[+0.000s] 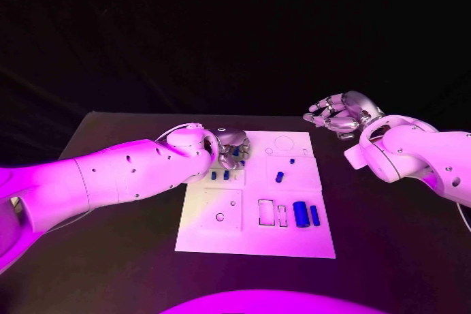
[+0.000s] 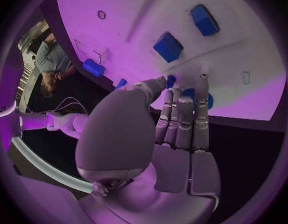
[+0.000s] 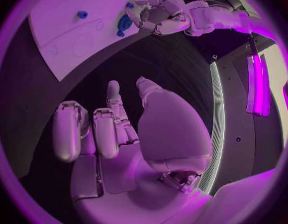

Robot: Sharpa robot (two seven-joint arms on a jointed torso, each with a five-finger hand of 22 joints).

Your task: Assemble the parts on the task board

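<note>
The white task board [image 1: 257,240] lies in the middle of the table. My left hand [image 1: 231,147] reaches over its far left corner, thumb and a finger parted over a small blue part [image 2: 171,79]. A round blue part [image 2: 210,101] lies just beyond the fingers. Two blue blocks [image 2: 168,46] sit further along the board [image 2: 243,59]. Two long blue parts [image 1: 301,214] lie beside the near right slots, and small ones [image 1: 280,176] stand mid-board. My right hand [image 1: 339,114] hovers off the far right corner, fingers loosely bent and holding nothing [image 3: 113,129].
The black table [image 1: 118,259] surrounds the board, with bare room on the near left and the right. The right wrist view shows my left hand [image 3: 159,16] over the board [image 3: 63,30]. Outlined recesses [image 1: 221,210] mark the board's near left.
</note>
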